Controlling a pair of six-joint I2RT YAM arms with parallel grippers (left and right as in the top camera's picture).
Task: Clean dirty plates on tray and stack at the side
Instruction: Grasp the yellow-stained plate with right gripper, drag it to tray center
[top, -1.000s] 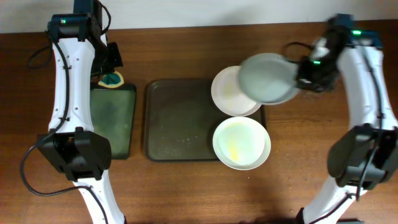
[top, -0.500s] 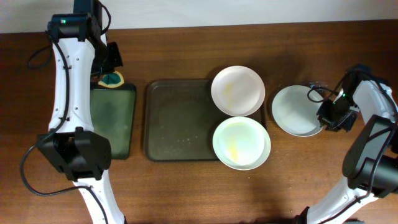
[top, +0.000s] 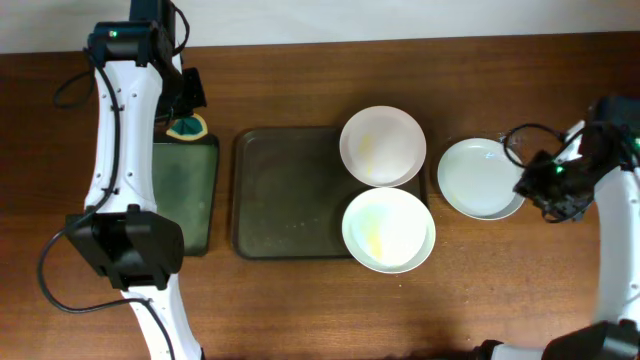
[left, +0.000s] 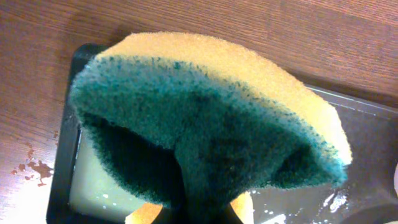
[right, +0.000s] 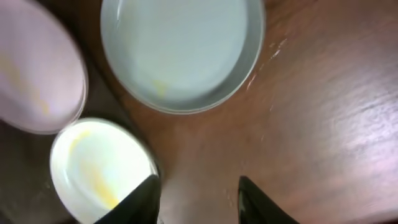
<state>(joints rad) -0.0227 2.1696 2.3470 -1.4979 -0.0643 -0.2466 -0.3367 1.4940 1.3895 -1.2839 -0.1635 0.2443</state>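
The right gripper (right: 198, 190) had its jaws partly open with nothing between them; only the bare wooden table (right: 323, 124) showed in the gap. At 12 o'clock from its fingers in the wrist view lay the plate on the table (right: 183, 50), flat and apart from the fingers, pale inside with one small yellowish speck near its rim. Seen from overhead, this gripper sat just beside that plate's 3 o'clock edge.

The brown tray (top: 290, 190) lay at 9 o'clock from that plate, close beside it. The upper plate (top: 382, 146) rested on the tray's 1 o'clock corner, hanging over the rim, with a faint yellow smear inside. The lower plate (top: 388, 229) sat on the 5 o'clock corner, also overhanging, with a stronger yellow smear. The two rims met or nearly met; which could not be told.

The left gripper (top: 186, 112) was clamped on a sponge (left: 205, 118), yellow on top and dark green beneath, pinched in the middle so that it bulged. The sponge hid the fingers in the wrist view. It hung over the 12 o'clock end of the black tray (top: 182, 200), which lay just at 9 o'clock from the brown tray.
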